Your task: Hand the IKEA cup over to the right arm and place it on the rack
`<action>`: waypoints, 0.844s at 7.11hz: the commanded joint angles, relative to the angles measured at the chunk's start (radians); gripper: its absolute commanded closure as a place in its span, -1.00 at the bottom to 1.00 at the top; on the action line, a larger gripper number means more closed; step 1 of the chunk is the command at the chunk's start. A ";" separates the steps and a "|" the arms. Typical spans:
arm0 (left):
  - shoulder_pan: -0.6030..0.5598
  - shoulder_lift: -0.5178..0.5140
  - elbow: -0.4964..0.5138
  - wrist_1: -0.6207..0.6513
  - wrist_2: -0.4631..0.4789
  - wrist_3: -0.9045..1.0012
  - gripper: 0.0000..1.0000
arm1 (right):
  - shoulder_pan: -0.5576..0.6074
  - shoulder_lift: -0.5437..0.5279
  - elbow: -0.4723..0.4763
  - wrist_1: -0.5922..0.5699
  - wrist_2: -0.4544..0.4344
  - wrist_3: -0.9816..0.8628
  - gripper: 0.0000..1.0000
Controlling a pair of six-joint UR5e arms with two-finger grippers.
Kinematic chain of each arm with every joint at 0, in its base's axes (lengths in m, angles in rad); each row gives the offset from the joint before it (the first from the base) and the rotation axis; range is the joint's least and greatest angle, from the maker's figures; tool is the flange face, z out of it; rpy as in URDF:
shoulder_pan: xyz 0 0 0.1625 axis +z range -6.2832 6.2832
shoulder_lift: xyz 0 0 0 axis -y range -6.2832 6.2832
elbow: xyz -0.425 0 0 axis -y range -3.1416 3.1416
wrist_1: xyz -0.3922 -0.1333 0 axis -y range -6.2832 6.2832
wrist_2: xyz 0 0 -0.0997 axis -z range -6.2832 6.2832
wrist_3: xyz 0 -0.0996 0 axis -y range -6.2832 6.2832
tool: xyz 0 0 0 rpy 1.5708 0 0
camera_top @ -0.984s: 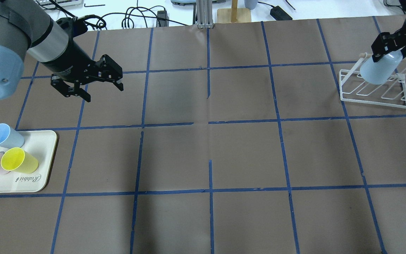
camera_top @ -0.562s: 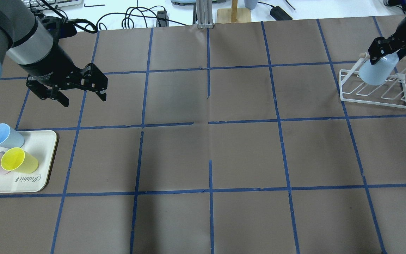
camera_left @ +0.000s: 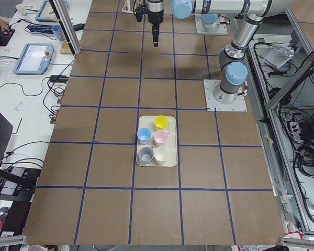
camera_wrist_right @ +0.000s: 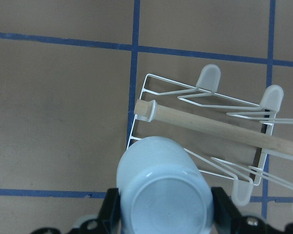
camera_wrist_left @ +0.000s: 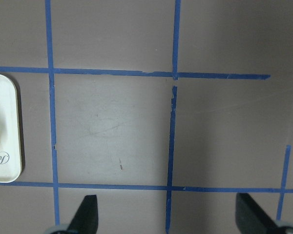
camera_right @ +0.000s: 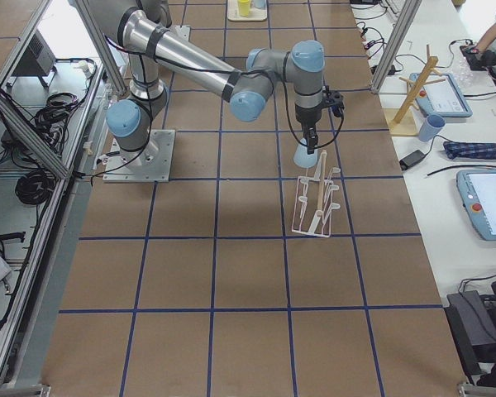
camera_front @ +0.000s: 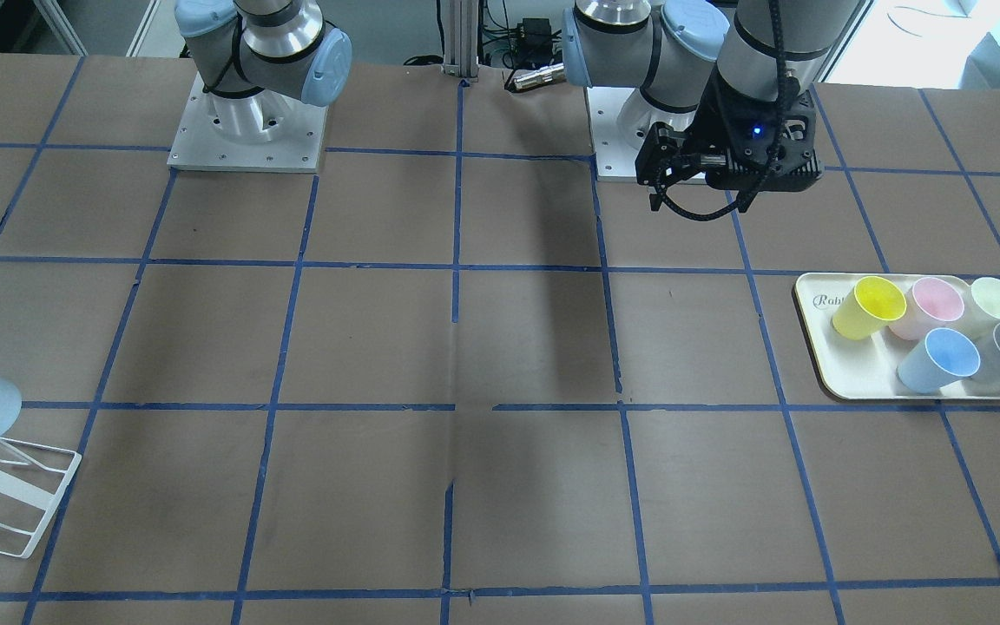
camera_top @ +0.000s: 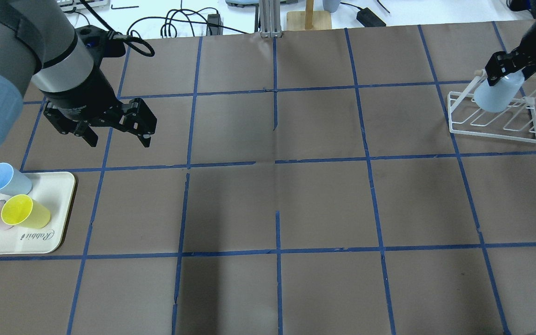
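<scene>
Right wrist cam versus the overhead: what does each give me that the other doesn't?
Only the right wrist view shows the closed base of the IKEA cup facing the camera, so it is inverted, at a corner of the rack. Of the two, only the overhead shows the left gripper, open and empty, and the tray of spare cups. Both show the right gripper shut on the cup over the rack, not yet released.

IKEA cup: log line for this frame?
phase: placing | right gripper: shut on IKEA cup, mouth down over rack | left gripper: open, empty, near tray
</scene>
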 commanded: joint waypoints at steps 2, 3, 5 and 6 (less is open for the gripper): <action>0.007 -0.013 -0.005 0.011 -0.005 0.046 -1.00 | -0.027 0.042 0.009 -0.035 0.001 -0.023 0.65; 0.016 -0.004 -0.011 -0.001 0.001 0.051 -1.00 | -0.029 0.055 0.009 -0.038 0.002 -0.023 0.42; 0.019 -0.006 -0.008 0.000 -0.011 0.033 -1.00 | -0.029 0.063 -0.007 -0.022 0.014 -0.020 -0.99; 0.019 -0.001 -0.008 0.000 -0.011 0.028 -1.00 | -0.027 0.054 -0.009 -0.017 0.010 -0.020 -1.00</action>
